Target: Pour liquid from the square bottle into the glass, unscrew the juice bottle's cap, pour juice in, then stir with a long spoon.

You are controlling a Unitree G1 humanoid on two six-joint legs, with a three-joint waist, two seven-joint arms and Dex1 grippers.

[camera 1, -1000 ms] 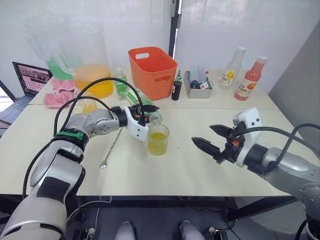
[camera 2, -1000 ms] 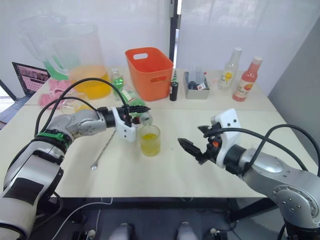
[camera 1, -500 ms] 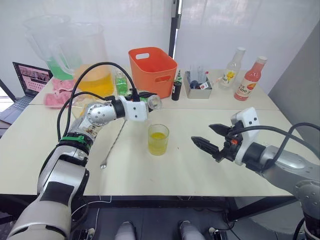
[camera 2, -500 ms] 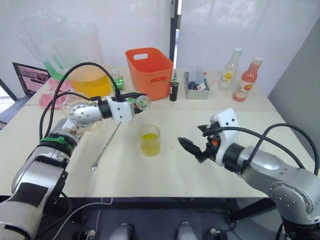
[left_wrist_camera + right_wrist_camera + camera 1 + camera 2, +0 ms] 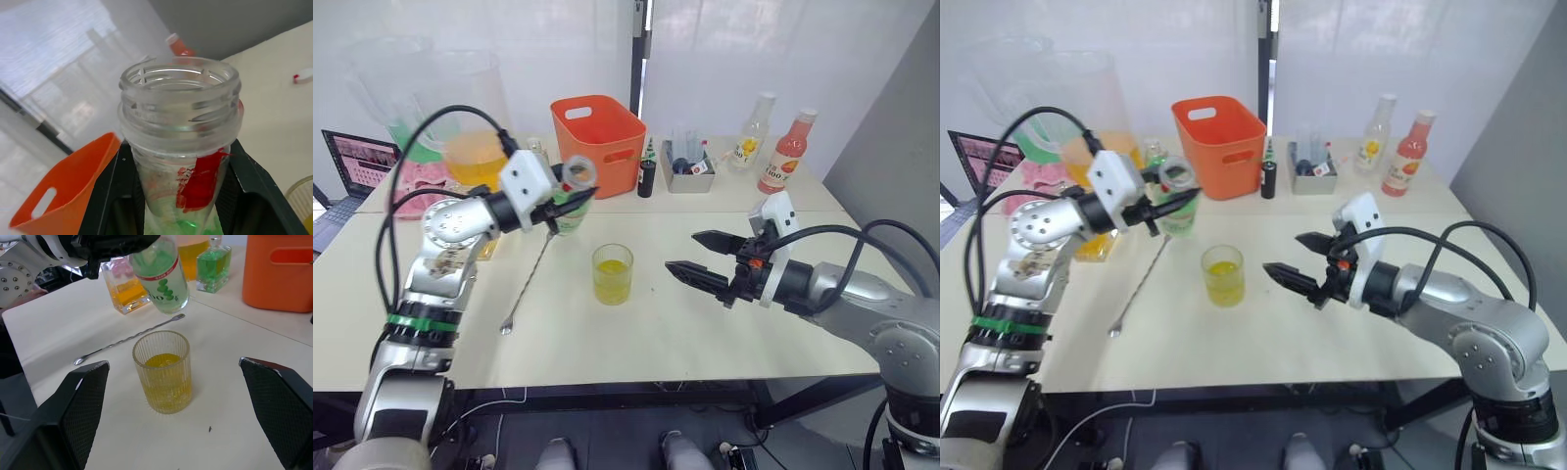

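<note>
Capless juice bottle [image 5: 570, 201] held behind and left of glass [image 5: 612, 274].

Table with drink-mixing items, two robot arms over it.
Left gripper [image 5: 570, 195] clamped on an uncapped juice bottle [image 5: 572, 201], held nearly upright above the table [image 5: 636, 323], mouth up. Glass [image 5: 612, 273] with yellow liquid at centre; long spoon [image 5: 529, 282] lying to its left. Right gripper [image 5: 690, 257] with fingers spread, right of the glass, apart from it. Behind: orange basket [image 5: 597, 142], two bottles [image 5: 764, 147] at far right, small grey tray [image 5: 686, 171], laptop [image 5: 352, 166] at far left.
</note>
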